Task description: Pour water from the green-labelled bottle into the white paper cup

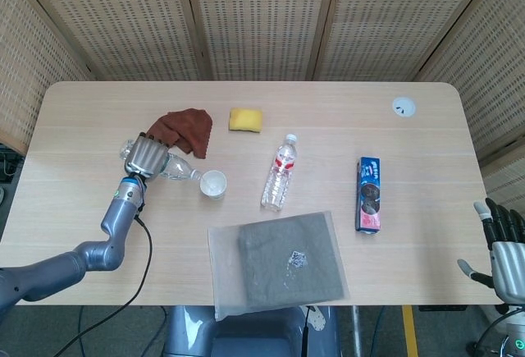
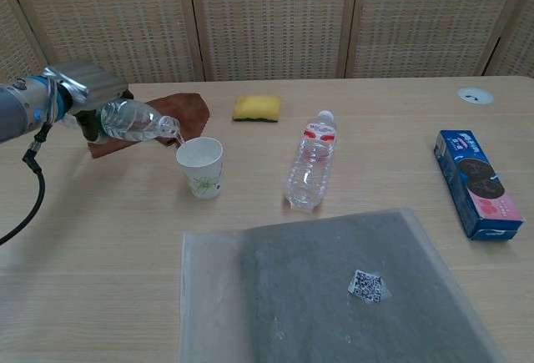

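On the pale bench (image 1: 410, 160) before wicker screens, the left hand (image 1: 148, 157) grips the tilted bottle (image 2: 133, 121), mouth at the cup's (image 2: 200, 167) ten o'clock rim, so pouring looks underway, unfinished; the right hand (image 1: 502, 246) idles, fingers spread.

On the desk (image 1: 426, 234), the cup (image 2: 200, 166) stands left of a lying bottle (image 2: 311, 169). A cloth (image 1: 184, 125) and sponge (image 1: 245, 119) lie behind; a box (image 1: 369, 194) lies right; a mat (image 2: 334, 288) lies in front.

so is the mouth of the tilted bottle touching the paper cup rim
Cannot tell. In the chest view the bottle mouth sits right at the white paper cup rim, with no plain gap or contact.
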`<act>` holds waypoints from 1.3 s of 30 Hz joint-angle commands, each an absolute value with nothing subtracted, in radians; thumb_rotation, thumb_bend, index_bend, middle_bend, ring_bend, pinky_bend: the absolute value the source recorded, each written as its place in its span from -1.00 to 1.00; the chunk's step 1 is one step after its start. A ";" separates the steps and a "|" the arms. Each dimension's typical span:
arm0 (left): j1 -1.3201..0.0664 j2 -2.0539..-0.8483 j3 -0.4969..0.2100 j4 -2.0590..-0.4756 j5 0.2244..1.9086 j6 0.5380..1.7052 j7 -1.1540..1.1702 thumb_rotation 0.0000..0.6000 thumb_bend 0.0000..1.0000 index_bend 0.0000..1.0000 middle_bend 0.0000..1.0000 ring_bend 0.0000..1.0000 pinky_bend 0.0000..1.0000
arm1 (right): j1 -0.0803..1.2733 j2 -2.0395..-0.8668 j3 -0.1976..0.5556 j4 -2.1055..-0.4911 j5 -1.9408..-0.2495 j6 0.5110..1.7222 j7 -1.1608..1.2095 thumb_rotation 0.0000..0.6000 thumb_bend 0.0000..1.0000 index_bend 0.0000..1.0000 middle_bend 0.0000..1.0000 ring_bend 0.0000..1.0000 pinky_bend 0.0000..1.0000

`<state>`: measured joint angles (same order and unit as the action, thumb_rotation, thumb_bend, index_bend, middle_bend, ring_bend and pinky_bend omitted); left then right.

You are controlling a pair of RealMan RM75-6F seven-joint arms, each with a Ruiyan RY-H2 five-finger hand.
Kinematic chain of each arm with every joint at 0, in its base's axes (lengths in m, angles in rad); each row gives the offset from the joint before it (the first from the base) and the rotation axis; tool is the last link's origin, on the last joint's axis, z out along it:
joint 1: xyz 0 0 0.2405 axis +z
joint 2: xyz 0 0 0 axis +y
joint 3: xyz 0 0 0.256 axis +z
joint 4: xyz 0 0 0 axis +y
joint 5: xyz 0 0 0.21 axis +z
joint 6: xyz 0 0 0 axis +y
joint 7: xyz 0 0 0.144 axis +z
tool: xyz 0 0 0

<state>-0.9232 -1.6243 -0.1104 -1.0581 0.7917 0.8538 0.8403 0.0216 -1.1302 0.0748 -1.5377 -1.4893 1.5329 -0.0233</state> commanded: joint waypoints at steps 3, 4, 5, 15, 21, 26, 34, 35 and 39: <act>-0.916 -1.618 -0.114 -1.065 0.790 0.845 0.818 1.00 0.22 0.37 0.03 -0.35 -0.30 | 0.022 -1.130 0.074 -1.538 -1.490 1.533 -0.024 1.00 -1.00 -0.96 -1.00 -1.00 -1.00; -0.915 -1.617 -0.116 -1.067 0.792 0.844 0.811 1.00 0.22 0.37 0.03 -0.35 -0.30 | 0.022 -1.130 0.074 -1.539 -1.490 1.533 -0.025 1.00 -1.00 -0.96 -1.00 -1.00 -1.00; -0.914 -1.616 -0.117 -1.069 0.793 0.843 0.806 1.00 0.22 0.37 0.03 -0.35 -0.30 | 0.022 -1.130 0.074 -1.539 -1.491 1.534 -0.025 1.00 -1.00 -0.96 -1.00 -1.00 -1.00; -0.897 -1.604 -0.139 -1.079 0.804 0.820 0.708 1.00 0.22 0.37 0.03 -0.35 -0.30 | 0.020 -1.130 0.074 -1.540 -1.491 1.536 -0.027 1.00 -1.00 -0.96 -1.00 -1.00 -1.00; -0.865 -1.566 -0.192 -1.117 0.819 0.779 0.520 1.00 0.22 0.37 0.03 -0.35 -0.30 | 0.018 -1.130 0.072 -1.542 -1.495 1.540 -0.030 1.00 -1.00 -0.96 -1.00 -1.00 -1.00; -0.830 -1.524 -0.242 -1.152 0.828 0.742 0.341 1.00 0.22 0.37 0.03 -0.35 -0.30 | 0.016 -1.130 0.071 -1.545 -1.500 1.546 -0.032 1.00 -1.00 -0.96 -1.00 -1.00 -1.00; -0.751 -1.491 -0.334 -1.187 0.870 0.666 -0.028 1.00 0.22 0.37 0.05 -0.34 -0.30 | 0.014 -1.128 0.068 -1.549 -1.508 1.552 -0.032 1.00 -1.00 -0.96 -1.00 -1.00 -1.00; -0.733 -1.491 -0.354 -1.192 0.874 0.651 -0.101 1.00 0.22 0.37 0.05 -0.34 -0.30 | 0.014 -1.128 0.068 -1.549 -1.510 1.553 -0.032 1.00 -1.00 -0.96 -1.00 -1.00 -1.00; -0.694 -1.510 -0.368 -1.161 0.969 0.642 -0.273 1.00 0.22 0.37 0.06 -0.34 -0.30 | 0.014 -1.128 0.066 -1.551 -1.513 1.554 -0.033 1.00 -1.00 -0.96 -1.00 -1.00 -1.00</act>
